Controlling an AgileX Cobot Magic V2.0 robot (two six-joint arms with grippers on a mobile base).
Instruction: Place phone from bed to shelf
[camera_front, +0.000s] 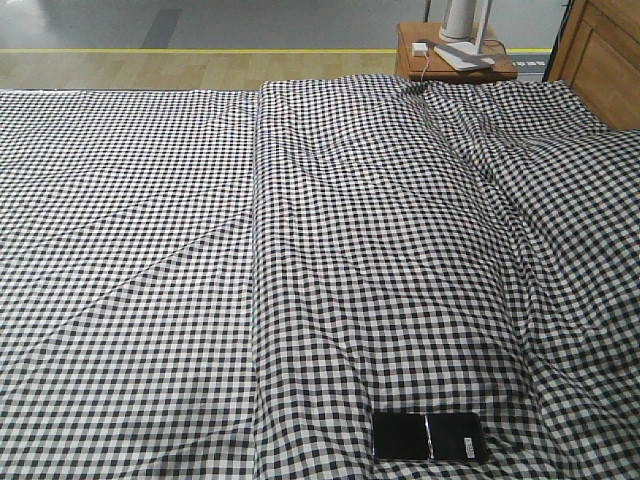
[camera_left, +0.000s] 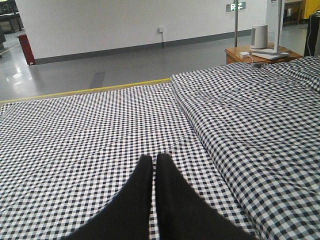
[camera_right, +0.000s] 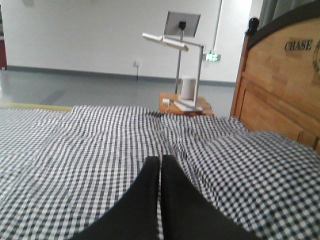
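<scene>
The bed wears matt woven check cloth, creased and folded. Lower right in the front view, the phone is glossy, smooth black. The headboard is smooth varnished wood. The left pincer and right pincer look matt black.

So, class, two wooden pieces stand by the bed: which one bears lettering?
The tall headboard, marked CHASE; the low bedside table shows no lettering, only a few white things and a cable on top.
</scene>
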